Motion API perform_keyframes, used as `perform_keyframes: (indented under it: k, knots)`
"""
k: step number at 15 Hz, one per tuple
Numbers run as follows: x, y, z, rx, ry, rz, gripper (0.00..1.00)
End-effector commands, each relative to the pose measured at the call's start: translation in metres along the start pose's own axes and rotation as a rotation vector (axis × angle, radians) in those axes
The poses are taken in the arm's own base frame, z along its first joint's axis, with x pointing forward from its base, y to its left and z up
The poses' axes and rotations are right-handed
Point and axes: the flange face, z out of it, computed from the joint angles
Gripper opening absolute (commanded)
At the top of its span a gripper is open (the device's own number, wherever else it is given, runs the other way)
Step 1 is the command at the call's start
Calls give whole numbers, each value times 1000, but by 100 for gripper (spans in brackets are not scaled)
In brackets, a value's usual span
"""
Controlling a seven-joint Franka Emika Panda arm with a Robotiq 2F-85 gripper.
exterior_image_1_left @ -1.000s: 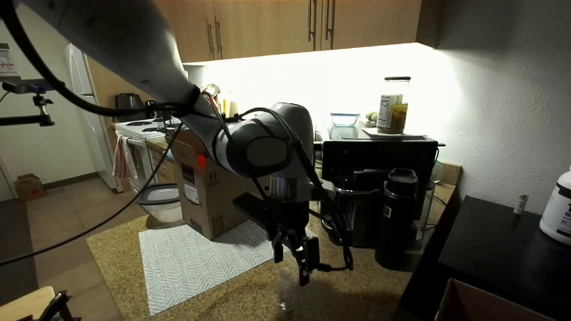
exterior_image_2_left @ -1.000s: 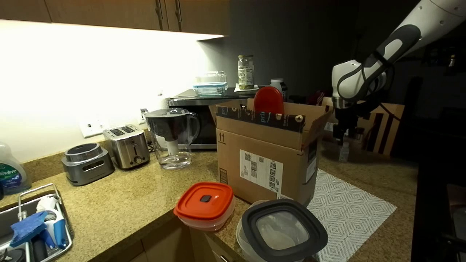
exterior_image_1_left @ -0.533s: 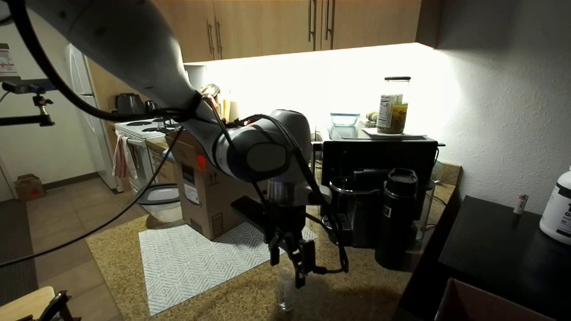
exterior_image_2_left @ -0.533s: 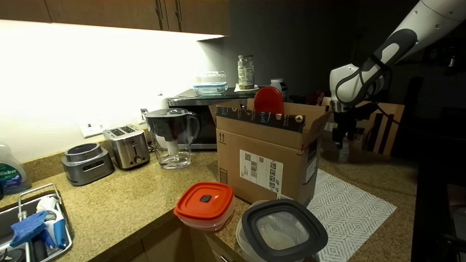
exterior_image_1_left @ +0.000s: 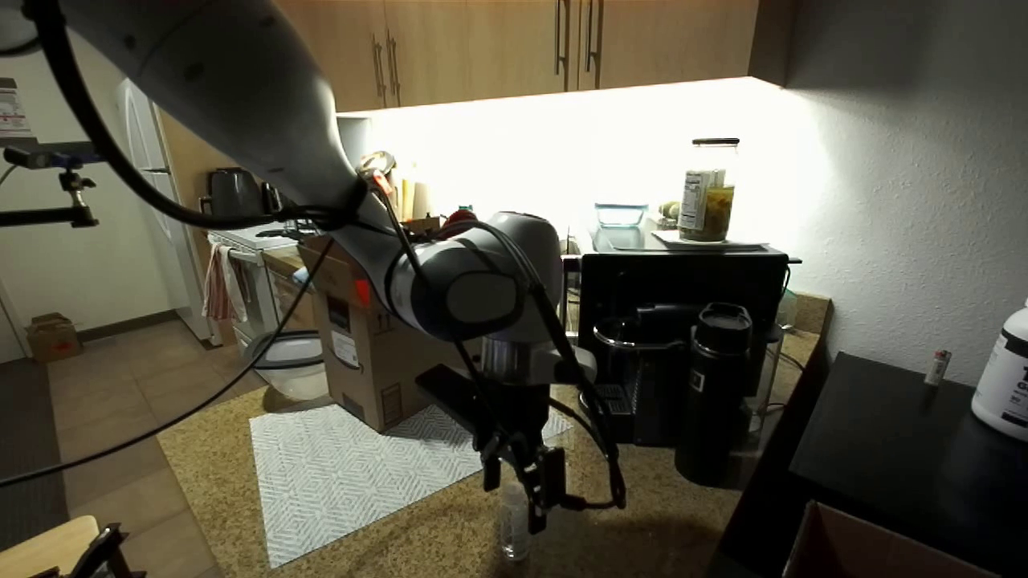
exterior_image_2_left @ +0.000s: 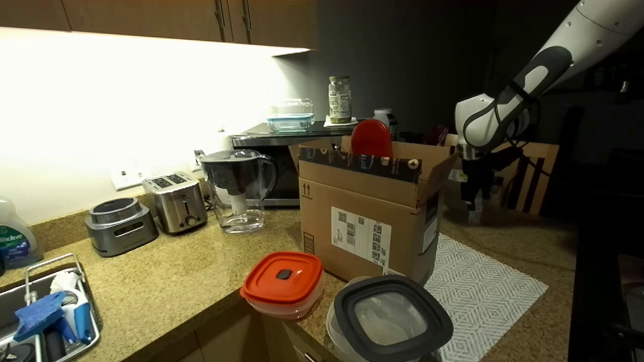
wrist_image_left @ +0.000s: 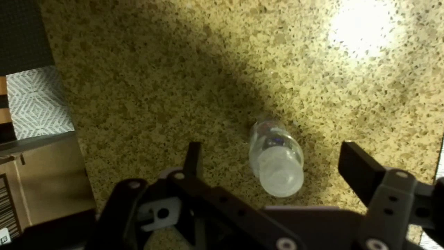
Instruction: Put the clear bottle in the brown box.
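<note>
The clear bottle stands upright on the granite counter, in both exterior views point(exterior_image_1_left: 515, 531) point(exterior_image_2_left: 474, 217). In the wrist view the clear bottle point(wrist_image_left: 281, 172) shows its whitish cap between the fingers. My gripper point(exterior_image_1_left: 514, 501) is open and points down around the bottle's top. In the wrist view the gripper point(wrist_image_left: 272, 150) has a gap on both sides of the bottle, and neither finger touches it. The gripper also shows in an exterior view point(exterior_image_2_left: 474, 202). The brown box point(exterior_image_1_left: 409, 365) stands with its top flaps open, also in an exterior view point(exterior_image_2_left: 322, 193). Its inside is mostly hidden.
A patterned mat point(exterior_image_1_left: 361, 474) lies between bottle and box. Black coffee machines point(exterior_image_1_left: 642, 385) and a black canister point(exterior_image_1_left: 715, 401) stand beside the arm. A red item point(exterior_image_2_left: 371, 137) sticks up from the box. Lidded containers point(exterior_image_2_left: 284, 281) point(exterior_image_2_left: 392, 311) sit by the box.
My gripper has moved down, so its open fingers are now lower around the bottle's top. The bottle and the box have not moved.
</note>
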Motion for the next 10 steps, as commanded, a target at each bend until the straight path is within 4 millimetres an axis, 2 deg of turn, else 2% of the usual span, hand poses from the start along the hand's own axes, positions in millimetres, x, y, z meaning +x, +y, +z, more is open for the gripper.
perform_keyframes:
  k: [1,5,6,7,10]
  knots:
    - [0,3,13,4,-6,-8,100]
    - [0,-5,22,16,-9,-20,100]
    - [0,-7,22,17,-7,-22,75]
    - [0,-9,23,18,-3,-27,73]
    - [2,-15,23,15,11,-42,53]
